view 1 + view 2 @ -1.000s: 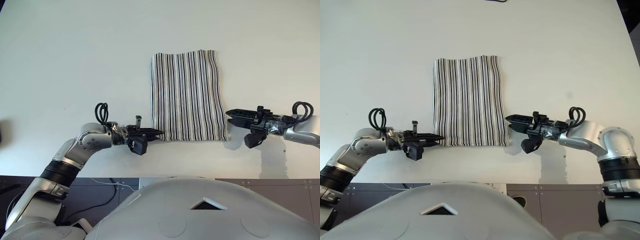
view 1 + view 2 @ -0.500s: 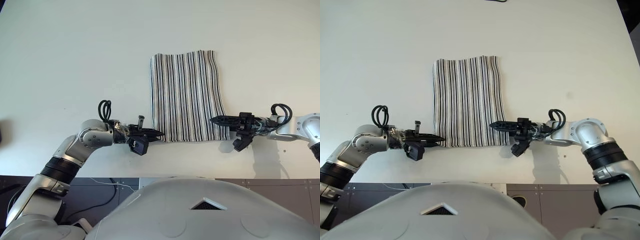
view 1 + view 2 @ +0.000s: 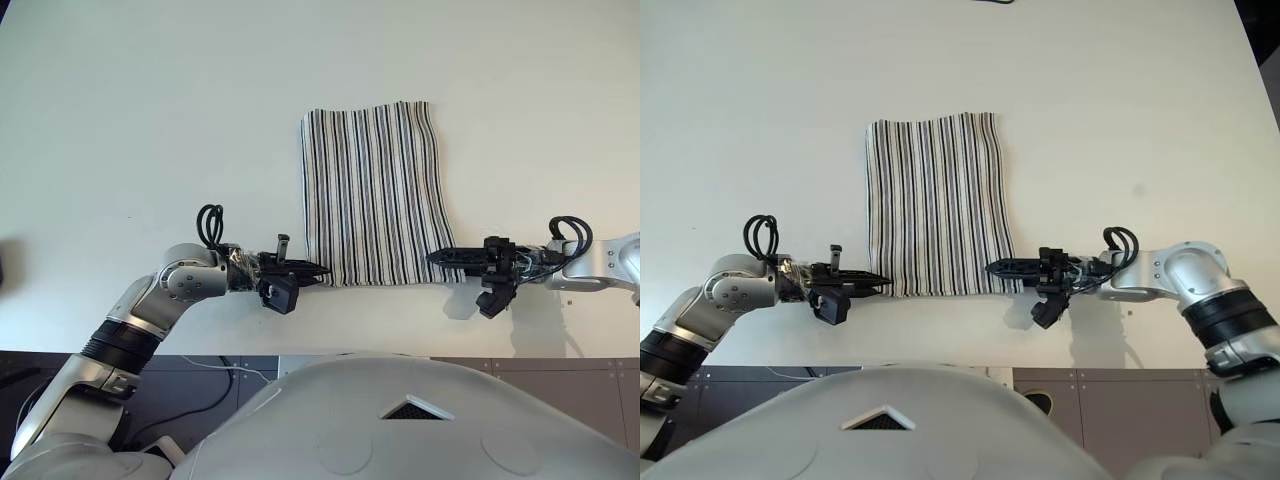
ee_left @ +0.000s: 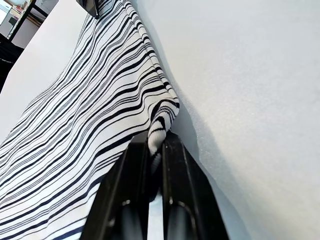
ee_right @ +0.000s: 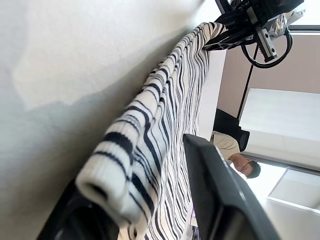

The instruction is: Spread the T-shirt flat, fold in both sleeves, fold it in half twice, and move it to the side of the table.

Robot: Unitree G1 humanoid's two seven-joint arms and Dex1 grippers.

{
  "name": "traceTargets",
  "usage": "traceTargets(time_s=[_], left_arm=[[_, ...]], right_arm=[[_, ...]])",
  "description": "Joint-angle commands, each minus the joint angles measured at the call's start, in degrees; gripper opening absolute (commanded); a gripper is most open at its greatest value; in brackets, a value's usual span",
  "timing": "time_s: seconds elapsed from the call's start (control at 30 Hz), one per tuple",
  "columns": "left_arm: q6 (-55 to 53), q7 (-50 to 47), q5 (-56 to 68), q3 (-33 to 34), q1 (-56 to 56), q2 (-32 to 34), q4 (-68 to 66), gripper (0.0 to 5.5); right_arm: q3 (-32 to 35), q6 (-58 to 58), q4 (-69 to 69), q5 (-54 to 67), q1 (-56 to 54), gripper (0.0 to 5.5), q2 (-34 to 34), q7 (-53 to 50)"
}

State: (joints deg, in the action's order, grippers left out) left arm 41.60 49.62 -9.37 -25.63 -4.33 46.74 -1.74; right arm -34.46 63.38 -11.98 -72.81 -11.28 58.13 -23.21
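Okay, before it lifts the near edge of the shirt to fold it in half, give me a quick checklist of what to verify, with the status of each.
1. Sleeves folded in: ok, the T-shirt lies as a striped rectangle.
2. Left gripper on the near left corner: ok, shut on the hem.
3. Right gripper on the near right corner: not ok, its fingers straddle the hem with a gap.
4. All layers caught at each corner: cannot tell.
5. Both grippers level along the near edge: ok.
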Motion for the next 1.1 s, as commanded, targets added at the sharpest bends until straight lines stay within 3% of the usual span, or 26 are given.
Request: traceTargets(time_s=[0.03, 0.23, 0.47, 0.57, 0.67, 0.73, 1.0, 1.1], left_arm=[[0.08, -0.28, -0.73, 0.59, -0.37, 0.40, 0.57, 0.12], [0.50, 0.05, -0.44, 0.78, -0.34, 0.73, 0.09, 0.12], [-3.76, 1.94, 6.22, 2.46, -0.34, 1.21, 1.78, 0.12], [-9.25, 4.51, 13.60, 4.41, -1.85, 3.25, 5.72, 0.12], [-15.39, 7.42, 20.84, 6.42, -4.74, 6.24, 11.89, 0.12], [-18.61, 8.82, 24.66, 7.56, -7.27, 8.33, 16.16, 0.12], [-33.62, 8.62, 40.09, 19.98, -20.52, 14.97, 34.14, 0.11], [-39.16, 7.27, 44.55, 21.87, -17.83, 12.56, 34.59, 0.11]], right_arm=[[-0.71, 0.68, 0.01, 0.25, 0.89, 1.09, 1.26, 2.83], [-0.84, 1.04, 0.10, 1.37, 0.97, 0.10, 1.09, 4.70], [-0.08, 3.22, 0.69, 7.82, 0.49, 0.10, 1.95, 11.66], [-1.12, 2.28, 0.85, 21.34, 1.75, 0.10, 3.56, 22.27], [-4.28, -5.17, 8.62, 46.10, 5.12, 0.10, 9.66, 37.72], [-3.70, -8.45, 15.47, 54.07, 7.04, 0.10, 13.59, 43.43], [7.64, -20.99, 34.25, 81.23, 17.32, 0.10, 30.52, 55.07], [10.70, -30.69, 39.23, 94.67, 15.51, 0.10, 29.30, 60.05]])
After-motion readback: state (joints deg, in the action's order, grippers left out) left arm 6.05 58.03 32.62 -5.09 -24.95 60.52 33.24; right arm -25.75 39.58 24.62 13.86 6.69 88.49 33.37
